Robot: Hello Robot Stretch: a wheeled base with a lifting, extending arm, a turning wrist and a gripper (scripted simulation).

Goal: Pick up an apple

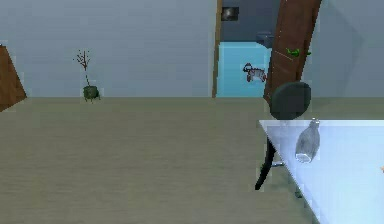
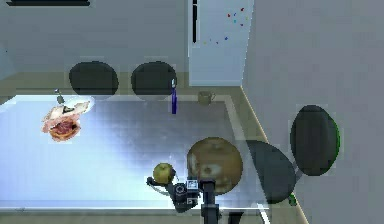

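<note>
A small round yellow-green fruit, apple-like in shape (image 2: 163,174), lies on the glossy pale table (image 2: 120,150) near its front edge in the arm side view. The gripper (image 2: 180,188) is right beside it, at the end of the dark arm bar (image 2: 210,210) rising from the bottom edge. With the fruit resting on the tabletop at the fingers, I cannot tell whether the gripper holds anything. Whether the fingers touch the fruit cannot be made out.
A round brown loaf-like thing (image 2: 215,160) lies just behind the gripper. A dark blue bottle (image 2: 173,98), a small brown cup (image 2: 205,97) and a pink-red object (image 2: 63,122) sit farther out. Dark chairs (image 2: 270,170) ring the table. The forward view has the table corner (image 1: 340,170), a clear bottle (image 1: 308,142) and a brown door (image 1: 295,45).
</note>
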